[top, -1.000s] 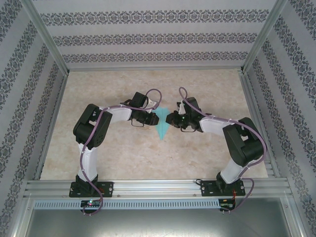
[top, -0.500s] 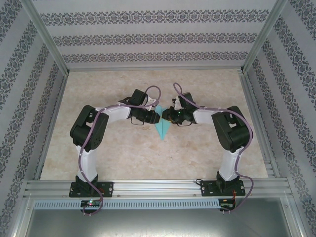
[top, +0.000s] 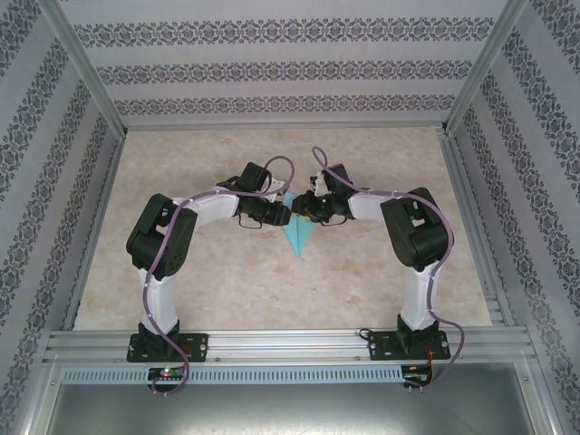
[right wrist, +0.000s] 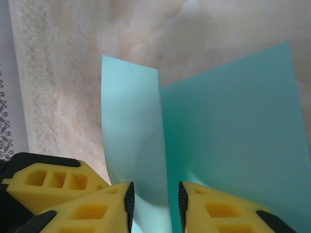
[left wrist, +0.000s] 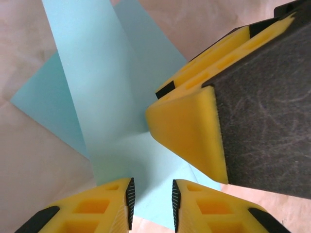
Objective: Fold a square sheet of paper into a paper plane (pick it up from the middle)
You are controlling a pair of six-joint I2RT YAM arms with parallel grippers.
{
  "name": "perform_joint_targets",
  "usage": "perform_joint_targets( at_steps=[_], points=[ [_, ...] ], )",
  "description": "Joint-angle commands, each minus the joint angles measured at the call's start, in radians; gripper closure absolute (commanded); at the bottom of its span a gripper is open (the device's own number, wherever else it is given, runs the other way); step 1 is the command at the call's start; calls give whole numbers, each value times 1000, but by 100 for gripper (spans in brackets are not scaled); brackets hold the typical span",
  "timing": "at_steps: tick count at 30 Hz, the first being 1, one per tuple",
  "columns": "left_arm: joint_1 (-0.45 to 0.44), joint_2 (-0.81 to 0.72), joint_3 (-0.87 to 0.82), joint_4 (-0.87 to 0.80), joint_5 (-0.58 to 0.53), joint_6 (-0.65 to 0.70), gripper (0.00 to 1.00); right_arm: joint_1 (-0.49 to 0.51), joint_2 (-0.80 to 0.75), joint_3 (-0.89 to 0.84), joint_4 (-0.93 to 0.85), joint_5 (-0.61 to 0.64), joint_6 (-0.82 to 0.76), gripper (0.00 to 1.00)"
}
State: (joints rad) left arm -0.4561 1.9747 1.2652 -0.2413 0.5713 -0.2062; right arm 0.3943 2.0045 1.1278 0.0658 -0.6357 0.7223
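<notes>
The teal-blue paper plane (top: 297,237) lies mid-table, its point toward the near edge. My left gripper (top: 284,211) and right gripper (top: 304,208) meet tip to tip over its far end. In the left wrist view the folded paper (left wrist: 97,97) spreads under my left gripper (left wrist: 151,204), whose pads stand apart over a flat wing. A yellow finger (left wrist: 189,131) of the right gripper presses in from the right. In the right wrist view an upright flap (right wrist: 131,126) of the plane rises in the gap of my right gripper (right wrist: 154,206), and the pads stand clear of it.
The marbled tabletop (top: 181,290) is bare around the arms. Metal frame rails (top: 91,227) and patterned walls (top: 290,72) close in the left, right and far sides. A second yellow finger (right wrist: 43,182) sits at the lower left of the right wrist view.
The right gripper closed in on the left one over the plane's far end, the right arm swinging left. Both pairs of jaws have opened from nearly shut.
</notes>
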Motion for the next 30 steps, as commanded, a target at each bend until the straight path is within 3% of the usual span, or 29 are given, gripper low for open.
perform_joint_targets(
  at_steps=[1,11,15,22,30],
  points=[
    [5,-24,-16,-13,-10,15,69,-12,20,30,-24,-33,-34,67],
    [16,-73,-41,-13,-17,0,66,8,49,52,-14,-68,-40,69],
    [17,-119,-55,-31,-57,-16,63,12,56,58,-16,-68,-43,75],
    [17,-210,-83,-91,-142,-52,58,25,6,67,-40,-55,-48,96],
    [9,-330,-166,-80,-148,-171,51,38,-136,42,-66,4,-19,100]
  ],
)
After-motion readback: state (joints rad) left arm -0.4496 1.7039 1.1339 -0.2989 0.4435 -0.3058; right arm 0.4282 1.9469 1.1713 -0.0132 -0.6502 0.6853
